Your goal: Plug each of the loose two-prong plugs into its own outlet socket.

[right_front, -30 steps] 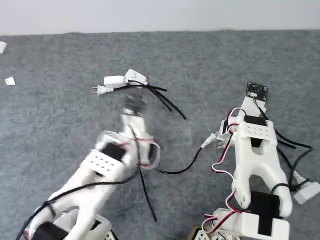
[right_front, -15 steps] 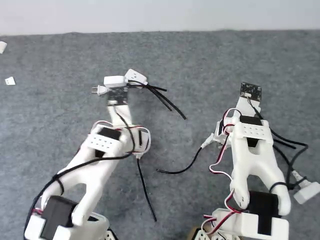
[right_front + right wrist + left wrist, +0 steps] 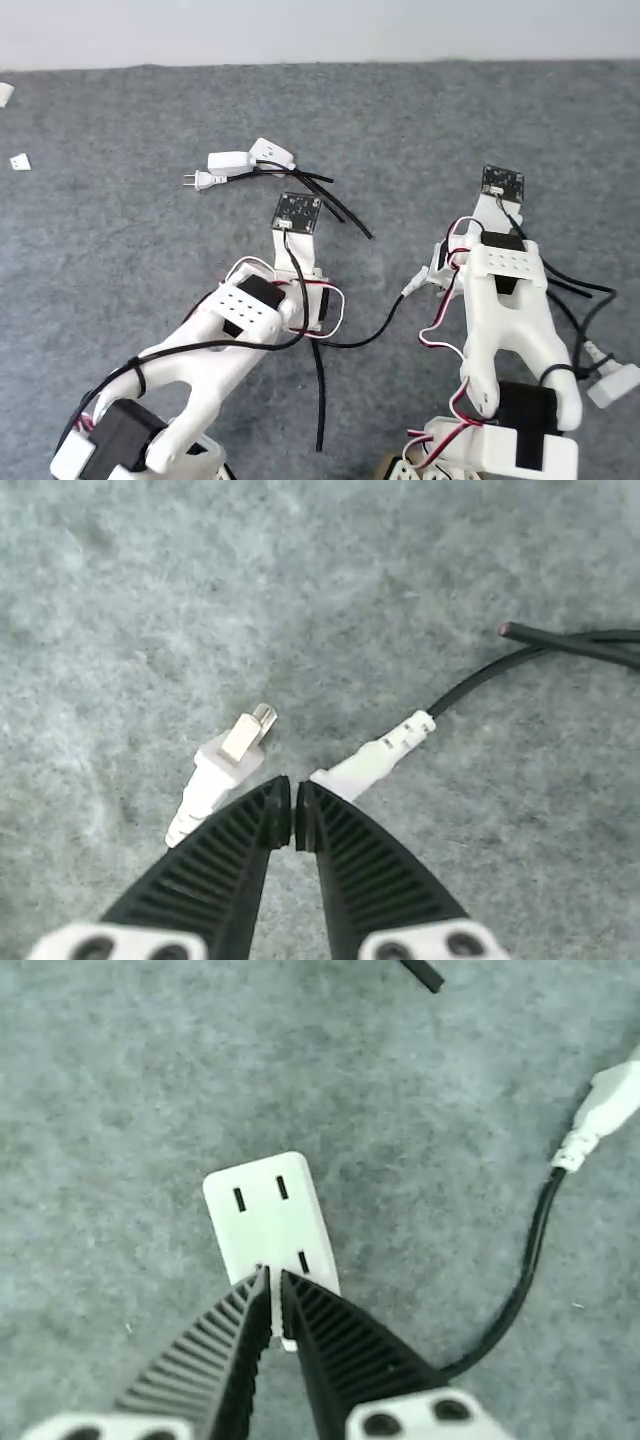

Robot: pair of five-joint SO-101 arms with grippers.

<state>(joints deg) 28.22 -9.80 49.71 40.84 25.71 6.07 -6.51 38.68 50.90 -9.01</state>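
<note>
My left gripper (image 3: 273, 1288) is shut just over the near edge of a white outlet block (image 3: 262, 1208), whose slots face up above the grey carpet (image 3: 120, 1090). My right gripper (image 3: 293, 802) is closed on nothing. Its tips sit just behind a two-prong plug (image 3: 222, 762) and a corded plug (image 3: 372, 760), both lying on the carpet.

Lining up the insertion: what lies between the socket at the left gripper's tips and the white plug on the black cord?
Nothing: in the left wrist view, bare grey mat separates the socket from the plug.
</note>
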